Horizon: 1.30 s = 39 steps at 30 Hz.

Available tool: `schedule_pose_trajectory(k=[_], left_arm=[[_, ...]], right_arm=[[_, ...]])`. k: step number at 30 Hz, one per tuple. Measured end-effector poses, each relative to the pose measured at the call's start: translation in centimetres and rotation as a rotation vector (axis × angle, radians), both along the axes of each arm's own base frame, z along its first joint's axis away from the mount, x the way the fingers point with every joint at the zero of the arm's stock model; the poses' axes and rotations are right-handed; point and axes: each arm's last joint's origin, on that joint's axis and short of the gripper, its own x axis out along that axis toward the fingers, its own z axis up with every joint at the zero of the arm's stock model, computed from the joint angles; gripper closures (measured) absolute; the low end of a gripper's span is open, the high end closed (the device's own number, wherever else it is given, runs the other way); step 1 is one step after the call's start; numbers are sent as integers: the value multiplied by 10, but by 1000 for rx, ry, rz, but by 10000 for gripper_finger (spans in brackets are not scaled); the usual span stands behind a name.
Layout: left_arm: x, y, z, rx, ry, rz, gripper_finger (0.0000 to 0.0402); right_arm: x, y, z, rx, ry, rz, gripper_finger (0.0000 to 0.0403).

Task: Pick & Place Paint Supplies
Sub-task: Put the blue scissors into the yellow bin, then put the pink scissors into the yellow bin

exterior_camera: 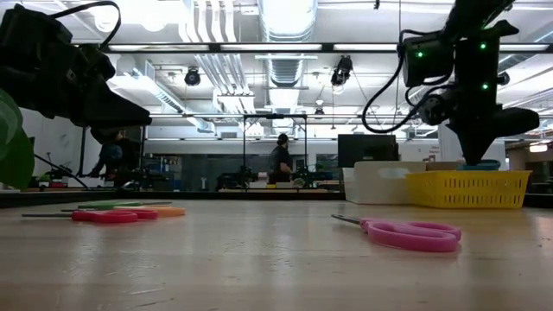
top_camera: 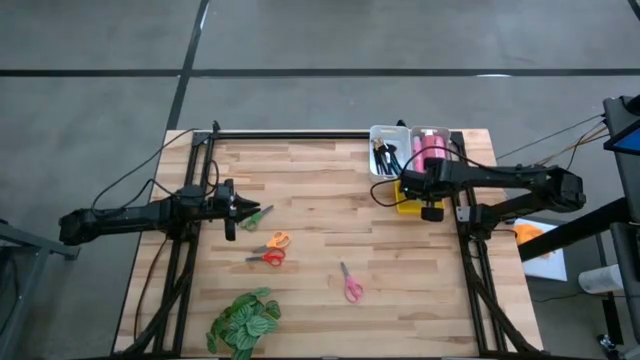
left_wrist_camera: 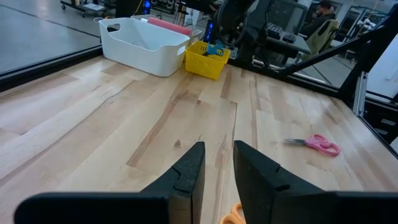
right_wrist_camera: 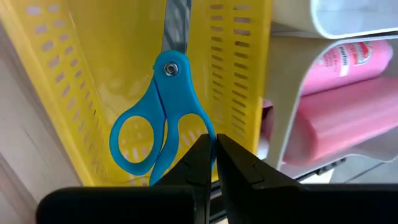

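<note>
My right gripper hangs over the yellow basket at the table's far right, shut on blue scissors whose blades point down into the basket. Beside it, one white bin holds pink tubes and another dark brushes. My left gripper hovers open at the table's left, with nothing between its fingers. Green scissors lie just beyond it. Orange, red and pink scissors lie flat on the wood. My right gripper pinches the rim of one handle ring of the blue scissors between its two fingers. The fingers come from above, slanting steeply down. The scissors hang below the fingers, blades down inside the basket; whether the tips rest on its floor, I cannot tell.
A green leafy plant lies at the near left. Dark frame rails border the table's far edge and both sides. Bare wood lies between the loose scissors and the basket. A person stands in the room far beyond the table.
</note>
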Motion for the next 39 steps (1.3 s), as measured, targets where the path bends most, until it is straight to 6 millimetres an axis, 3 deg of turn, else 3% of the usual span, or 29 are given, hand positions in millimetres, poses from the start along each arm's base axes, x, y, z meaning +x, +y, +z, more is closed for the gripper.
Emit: schedule_pose_trajectory(k=[9,18,26,32,39], left_arm=[[0,0,0,0,0,0,315],[0,0,0,0,0,0,315],[0,0,0,0,0,0,315],[0,0,0,0,0,0,315],[0,0,0,0,0,0,315]], right_arm=[[-3,1,-15,-1,-11,5,381],[-5,2,-21,3,3,22,307],[-5,1,-19,-33,4,10,298],[4,-5,4,-175,-35,-57,298],[26,-10,57,-165,-324,-283,298]])
